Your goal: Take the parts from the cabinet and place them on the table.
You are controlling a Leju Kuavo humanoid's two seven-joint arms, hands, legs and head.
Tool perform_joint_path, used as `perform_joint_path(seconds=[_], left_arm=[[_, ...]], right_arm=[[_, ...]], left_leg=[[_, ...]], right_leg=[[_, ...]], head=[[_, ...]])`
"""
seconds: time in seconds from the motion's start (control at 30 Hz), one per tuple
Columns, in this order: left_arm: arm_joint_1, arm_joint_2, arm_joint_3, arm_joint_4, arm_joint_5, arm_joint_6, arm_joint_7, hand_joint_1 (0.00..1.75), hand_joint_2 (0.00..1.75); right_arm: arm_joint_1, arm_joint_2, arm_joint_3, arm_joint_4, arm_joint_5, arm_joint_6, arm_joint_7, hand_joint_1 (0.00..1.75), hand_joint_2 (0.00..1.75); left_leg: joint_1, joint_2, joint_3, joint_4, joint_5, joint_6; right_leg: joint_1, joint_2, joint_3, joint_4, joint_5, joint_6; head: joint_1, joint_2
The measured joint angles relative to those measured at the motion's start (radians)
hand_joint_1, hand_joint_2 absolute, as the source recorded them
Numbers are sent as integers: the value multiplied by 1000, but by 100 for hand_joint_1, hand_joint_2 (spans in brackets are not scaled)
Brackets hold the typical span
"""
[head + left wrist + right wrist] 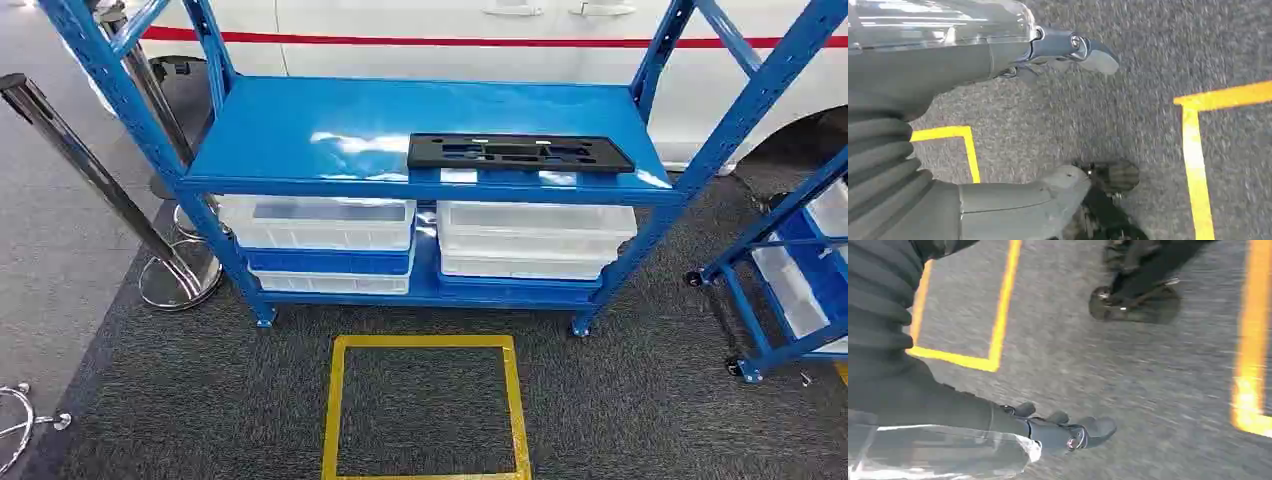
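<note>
1. On the top shelf of the blue cabinet, toward its right half and close to the front edge, lies the black part, flat, long side along the shelf.
2. Left of the part, the shelf surface is bare glossy blue; below it, white bins sit on the lower shelf.
3. The part looks like a thin, stiff moulded plastic plate with slots cut through it. I judge it light, rigid, not fragile, and likely to slide easily on the glossy paint.
4. Lying flat, it offers little to pinch from above. The better hold is probably at its short ends, or along the front long edge nearest the cabinet's lip, one hand at each end to keep it level.
5. The left hand hangs over the grey carpet, fingers loosely apart, holding nothing.
6. The right hand likewise hangs over the carpet near the yellow floor tape, fingers loosely extended, holding nothing.
</note>
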Motion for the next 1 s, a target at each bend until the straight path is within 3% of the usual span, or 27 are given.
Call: perform_joint_path(seconds=[0.03, 0.13, 0.17, 0.2, 0.23, 0.27, 0.33, 0.37, 0.4, 0.43, 0.5, 0.53, 0.57, 0.67, 0.73, 0.77, 0.83, 0.87, 0.9, 0.93, 1.0], left_arm=[[-5, -6, 17, 6, -16, -3, -6, 0, 0], [-25, -13, 72, 20, -59, -13, -22, 0, 0], [-31, -18, 90, 24, -71, -18, -27, 0, 0], [-36, -18, 108, 25, -83, -21, -32, 0, 0], [-42, -21, 127, 30, -97, -26, -40, 0, 0], [-48, -26, 144, 36, -110, -30, -45, 0, 0], [-58, -31, 180, 45, -135, -38, -57, 0, 0], [-62, -34, 198, 50, -145, -43, -61, 0, 0], [-64, -37, 213, 54, -156, -46, -66, 0, 0], [-67, -39, 229, 57, -167, -49, -71, 0, 0], [-74, -42, 248, 61, -184, -55, -78, 0, 0], [-77, -44, 256, 64, -191, -58, -79, 0, 0], [-83, -46, 265, 66, -197, -60, -81, 0, 0], [-86, -53, 288, 73, -215, -64, -81, 0, 0], [-89, -58, 298, 76, -224, -67, -81, 0, 0], [-93, -59, 302, 77, -226, -69, -81, 0, 0], [-100, -62, 314, 81, -236, -72, -81, 0, 0], [-102, -63, 319, 82, -241, -74, -80, 0, 0], [-103, -65, 324, 84, -245, -76, -80, 0, 0], [-104, -66, 328, 87, -248, -76, -79, 0, 0], [-106, -70, 334, 89, -256, -78, -78, 0, 0]], right_arm=[[-18, 2, -11, 0, 15, -11, -15, 0, 175], [-79, 16, -45, 0, 55, -38, -63, 0, 175], [-98, 20, -51, 0, 67, -45, -79, 0, 175], [-120, 31, -53, -1, 79, -51, -95, 0, 175], [-144, 37, -55, -3, 92, -56, -116, 0, 175], [-170, 44, -56, -8, 102, -62, -133, 0, 175], [-218, 61, -56, -17, 117, -71, -164, 0, 175], [-240, 69, -55, -22, 126, -75, -180, 0, 175], [-259, 75, -53, -27, 133, -81, -193, 0, 175], [-275, 83, -44, -32, 142, -90, -205, 0, 175], [-301, 95, -16, -45, 167, -117, -222, 0, 175], [-310, 98, 0, -54, 181, -132, -226, 0, 175], [-319, 100, 17, -65, 199, -148, -226, 0, 175], [-335, 101, 84, -106, 269, -198, -208, 0, 175], [-347, 101, 130, -137, 310, -223, -189, 0, 175], [-353, 100, 150, -151, 329, -235, -178, 0, 175], [-360, 98, 199, -176, 369, -258, -155, 0, 175], [-360, 97, 225, -189, 389, -268, -143, 0, 175], [-361, 95, 255, -202, 407, -278, -131, 0, 175], [-362, 93, 281, -215, 428, -289, -118, 0, 175], [-372, 86, 329, -241, 461, -309, -91, 0, 175]], left_leg=[[-3, 1, -2, 2, -1, -3], [-2, 2, -7, 1, 1, -20], [-2, 2, -7, -1, 2, -25], [-2, 2, -10, 6, -3, -31], [0, 1, -22, 35, -24, -38], [3, 0, -54, 101, -65, -44], [9, 1, -134, 266, -137, -55], [10, 1, -159, 319, -147, -58], [11, 1, -163, 323, -132, -60], [12, 1, -144, 277, -94, -60], [13, 2, -59, 94, 5, -56], [13, 3, -33, 25, 18, -50], [7, 3, -24, 10, 10, -44], [4, 1, -33, 15, 13, -27], [12, 3, -26, -1, 24, -12], [12, 3, -28, -1, 23, -4], [9, 3, -31, 0, 23, 0], [8, 3, -32, 1, 23, 1], [8, 2, -32, 2, 23, 1], [8, 1, -31, 3, 22, 0], [8, 0, -28, 7, 19, -4]], right_leg=[[6, 1, 22, -52, -3, -9], [13, -1, 16, -59, 2, -14], [12, -1, 17, -65, 6, -19], [0, -4, 22, -75, 14, -29], [1, -6, 23, -78, 17, -33], [1, -7, 20, -78, 18, -39], [3, -7, 16, -77, 18, -40], [3, -7, 16, -76, 18, -40], [3, -7, 18, -75, 19, -39], [3, -7, 19, -74, 18, -38], [2, -7, 22, -68, 13, -32], [2, -8, 20, -65, 11, -27], [10, -8, 13, -57, 7, -21], [9, -8, 12, -65, 14, -6], [4, -6, 5, -40, -7, 5], [5, -4, -19, 10, -40, 8], [3, -1, -102, 176, -117, 15], [3, -1, -132, 235, -131, 16], [3, -1, -143, 249, -120, 17], [3, -1, -128, 213, -86, 15], [4, -1, -53, 51, 7, 7]], head=[[0, 0], [0, 0], [0, 0], [0, 0], [-1, 0], [-1, 0], [-1, 0], [-2, 0], [-1, 0], [-2, 0], [-2, 0], [-1, 0], [-1, 0], [-1, 0], [0, 0], [0, 0], [-1, 0], [-1, 0], [-1, 0], [-1, 0], [-1, 0]])
